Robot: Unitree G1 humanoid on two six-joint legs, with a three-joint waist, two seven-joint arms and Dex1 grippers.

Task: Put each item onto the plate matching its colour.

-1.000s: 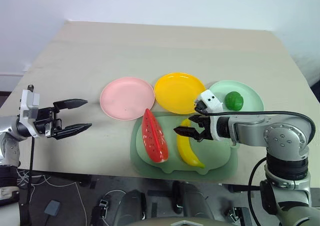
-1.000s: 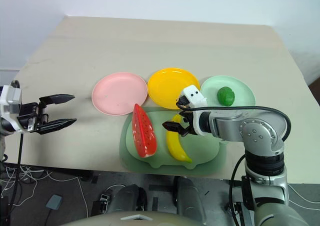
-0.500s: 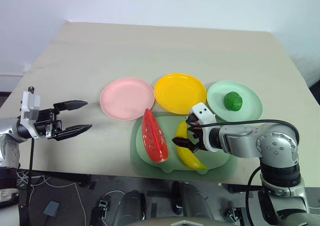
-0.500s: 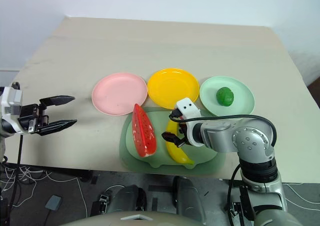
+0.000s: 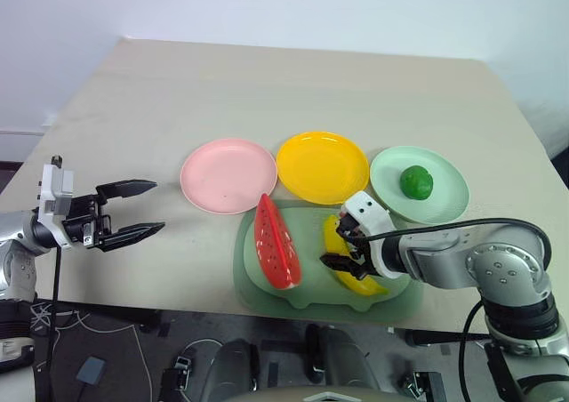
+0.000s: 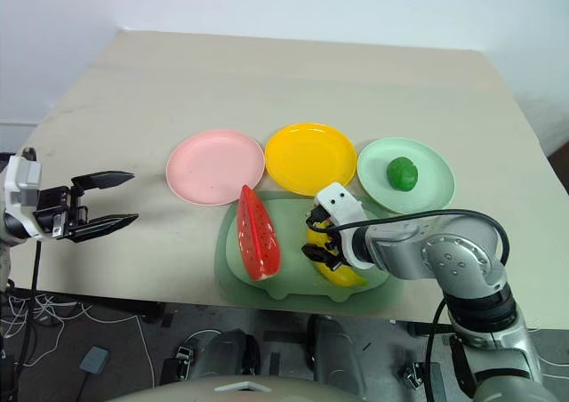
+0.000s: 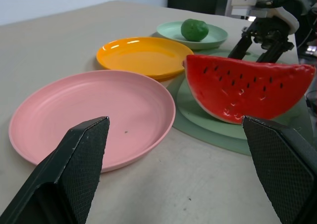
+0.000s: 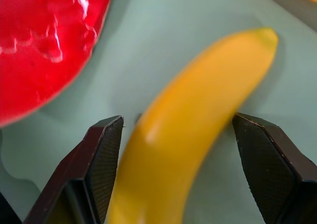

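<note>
The yellow banana [image 5: 357, 284] lies on the pale-green mat [image 5: 258, 277], and my right gripper [image 5: 343, 254] has come down over its middle. In the right wrist view its fingers [image 8: 101, 154] stand on either side of the banana [image 8: 188, 120], with a small gap on one side, still open. The red watermelon slice [image 5: 276, 242] lies on the mat just left of the banana. The small dark-green fruit [image 5: 415, 180] rests on the mint-green plate [image 5: 444, 208]. The pink plate [image 5: 228, 174] and the yellow plate [image 5: 322, 165] hold nothing. My left gripper [image 5: 158, 206] hangs open, level, far left of the plates.
The three plates sit in a row behind the mat on the beige table [image 5: 267, 91]. The mat reaches close to the table's front edge. Bare tabletop lies between my left gripper and the pink plate.
My right gripper has sunk from just above the mat onto the banana and its fingers have drawn closer together. The left gripper has kept still.
</note>
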